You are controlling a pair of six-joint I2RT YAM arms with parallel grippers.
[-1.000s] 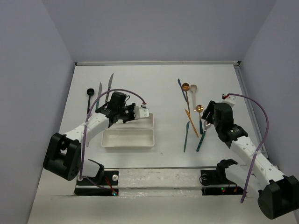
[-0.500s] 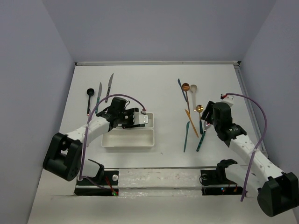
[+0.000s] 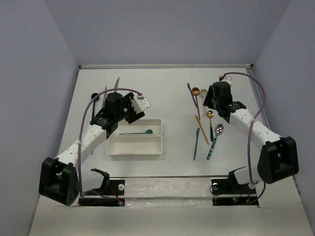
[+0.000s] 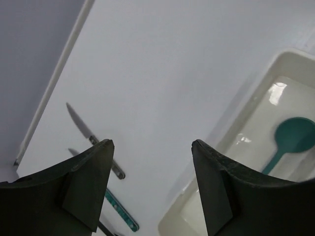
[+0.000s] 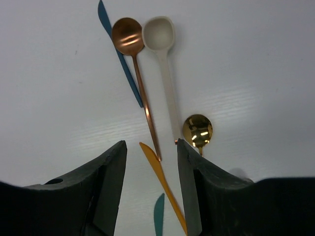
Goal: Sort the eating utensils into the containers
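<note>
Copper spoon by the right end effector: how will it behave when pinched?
Probably stiff: the copper spoon looks like polished metal, with sharp glare on its bowl. Likely slippery and awkward to pinch, since its thin handle lies flat on the table. It may nudge the cream spoon, whose handle lies close beside.

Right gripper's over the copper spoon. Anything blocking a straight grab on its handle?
Nothing lies over the copper spoon; the open right gripper is lined up over its handle. But the cream spoon runs close alongside, and the tip of the orange knife sits by the handle's end, so a finger may catch either.
</note>
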